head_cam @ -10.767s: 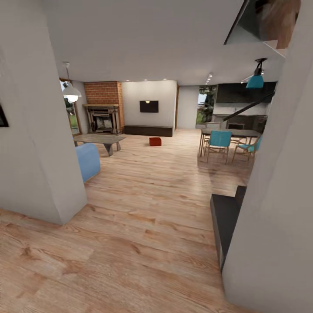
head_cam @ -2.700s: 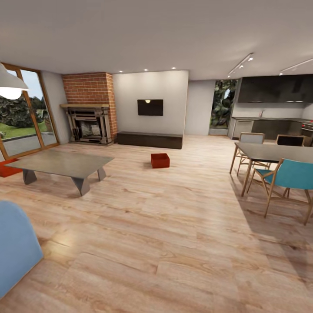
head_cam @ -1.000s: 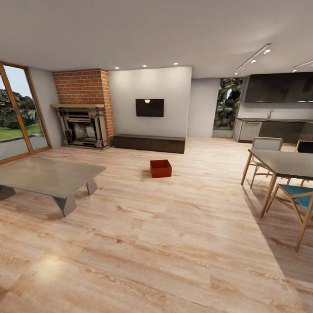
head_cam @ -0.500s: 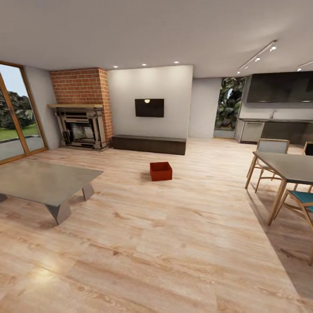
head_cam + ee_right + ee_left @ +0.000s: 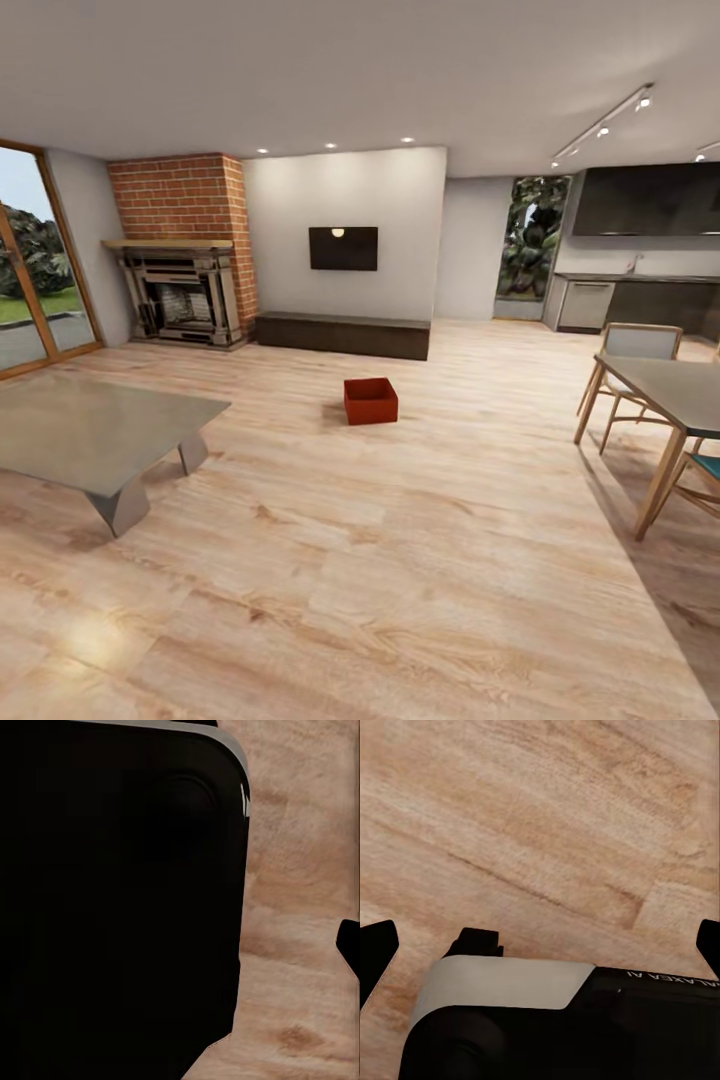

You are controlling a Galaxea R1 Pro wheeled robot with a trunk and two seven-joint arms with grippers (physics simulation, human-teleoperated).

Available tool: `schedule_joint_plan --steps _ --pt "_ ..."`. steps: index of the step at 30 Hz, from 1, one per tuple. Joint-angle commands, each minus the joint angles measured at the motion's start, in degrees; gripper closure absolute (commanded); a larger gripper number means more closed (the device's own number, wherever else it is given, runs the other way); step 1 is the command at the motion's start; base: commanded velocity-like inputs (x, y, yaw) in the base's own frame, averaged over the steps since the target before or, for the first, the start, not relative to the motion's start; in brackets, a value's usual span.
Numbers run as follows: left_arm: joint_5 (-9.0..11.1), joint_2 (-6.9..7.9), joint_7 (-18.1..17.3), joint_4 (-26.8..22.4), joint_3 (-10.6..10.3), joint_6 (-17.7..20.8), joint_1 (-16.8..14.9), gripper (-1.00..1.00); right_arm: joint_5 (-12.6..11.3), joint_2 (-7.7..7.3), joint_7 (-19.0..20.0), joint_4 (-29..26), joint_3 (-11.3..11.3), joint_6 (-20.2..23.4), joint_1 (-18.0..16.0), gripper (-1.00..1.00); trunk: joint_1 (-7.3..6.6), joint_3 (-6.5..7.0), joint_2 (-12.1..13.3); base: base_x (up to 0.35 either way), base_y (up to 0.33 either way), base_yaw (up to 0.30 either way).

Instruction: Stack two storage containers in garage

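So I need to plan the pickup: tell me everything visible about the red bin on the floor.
The storage container is an orange-red rectangular bin, plastic-looking, topless with upright walls. It stands upright and alone on the light wood-plank floor, in front of the long dark cabinet and right of the grey low table. Nothing touches it.

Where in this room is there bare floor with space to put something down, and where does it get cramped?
The widest bare patch of wood floor lies between the grey low table and the dining table, in front of the red container. A second bare strip runs between the container and the long dark cabinet. It gets crowded around the dining chairs.
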Motion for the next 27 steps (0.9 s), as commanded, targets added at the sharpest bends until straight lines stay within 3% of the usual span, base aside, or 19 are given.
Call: schedule_joint_plan --steps 1,27 --pt "0.5 0.0 0.2 0.1 -0.5 -0.2 0.0 -1.0 0.0 0.0 0.0 0.0 0.0 0.0 0.0 -1.0 0.03 -0.06 0.0 0.332 -0.063 0.0" --pt "0.5 0.0 0.2 0.1 -0.2 -0.2 0.0 -1.0 0.0 0.0 0.0 0.0 0.0 0.0 0.0 -1.0 0.03 -0.06 0.0 0.308 -0.141 0.0"
